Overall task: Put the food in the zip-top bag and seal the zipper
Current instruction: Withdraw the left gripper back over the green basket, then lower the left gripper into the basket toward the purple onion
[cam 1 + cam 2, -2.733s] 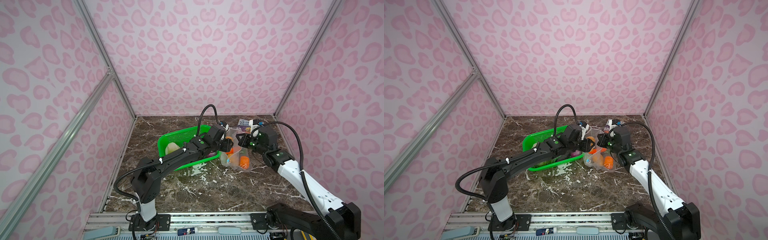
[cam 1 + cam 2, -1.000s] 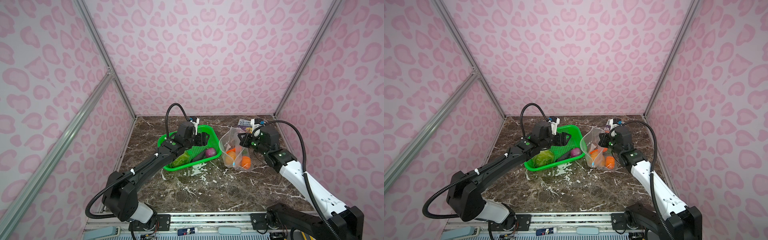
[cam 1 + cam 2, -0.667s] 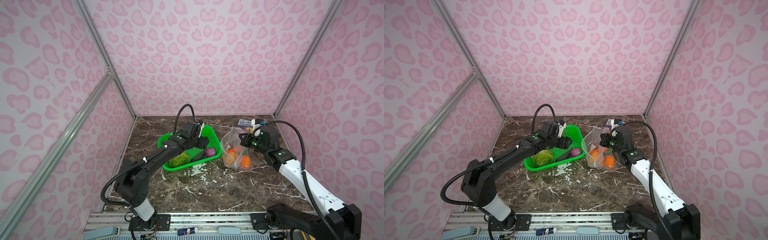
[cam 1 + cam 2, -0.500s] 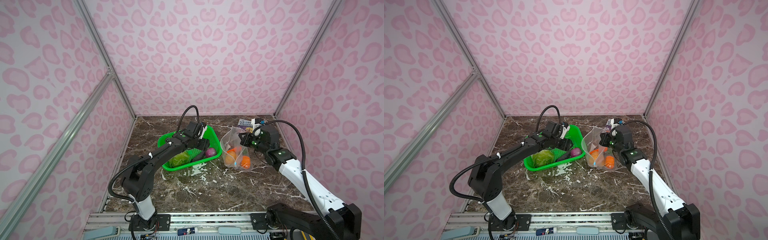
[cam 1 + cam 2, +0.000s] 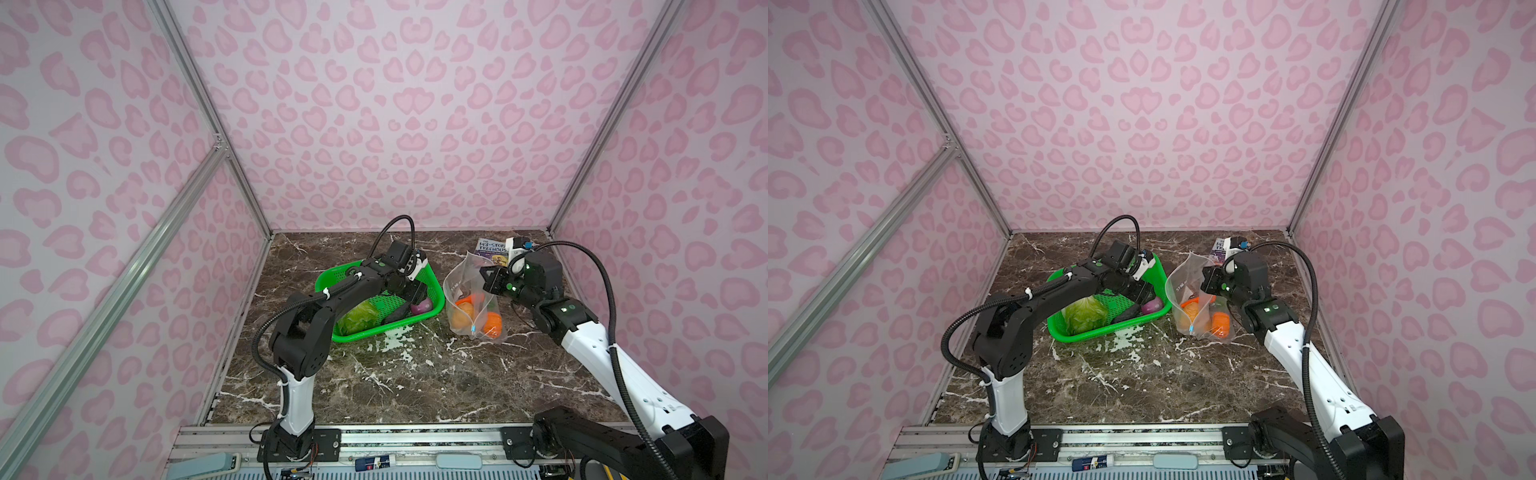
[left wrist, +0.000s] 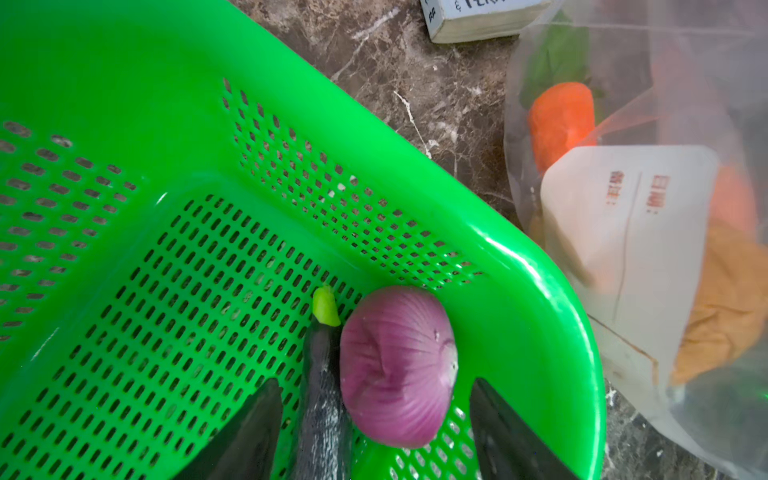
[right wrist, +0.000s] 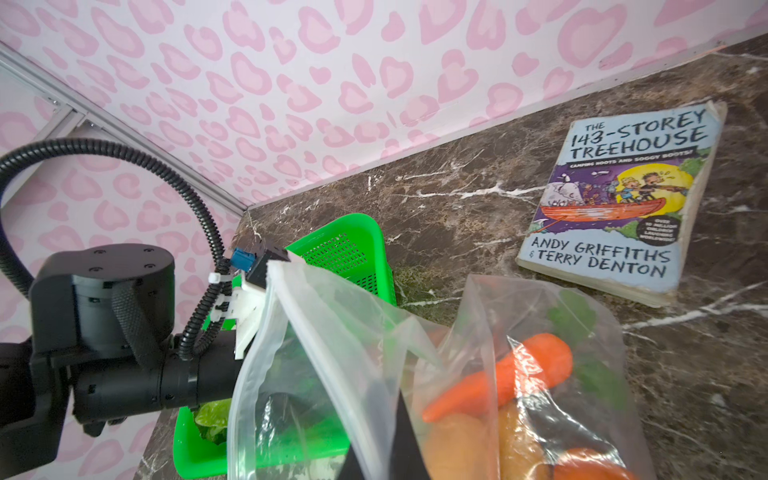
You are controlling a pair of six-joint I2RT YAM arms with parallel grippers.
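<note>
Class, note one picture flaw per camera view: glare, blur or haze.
Left wrist view: white glare on the rim of the green basket, and the zip-top bag is blurred. Right wrist view: the book is sharp, the near bag film hazy. Both top views: the food is veiled by plastic.

A clear zip-top bag (image 5: 456, 277) is seen upright at far right, its mouth open, with the blue zipper slider (image 5: 473, 329) low on the near side. A carrot (image 7: 498, 382), pumpkin (image 5: 493, 324) and potatoes (image 7: 457, 449) are contained. To its left, cabbage (image 5: 359, 316), purple onion (image 6: 397, 365) and eggplant (image 6: 322, 399) are seen in a green basket (image 5: 435, 286).
</note>
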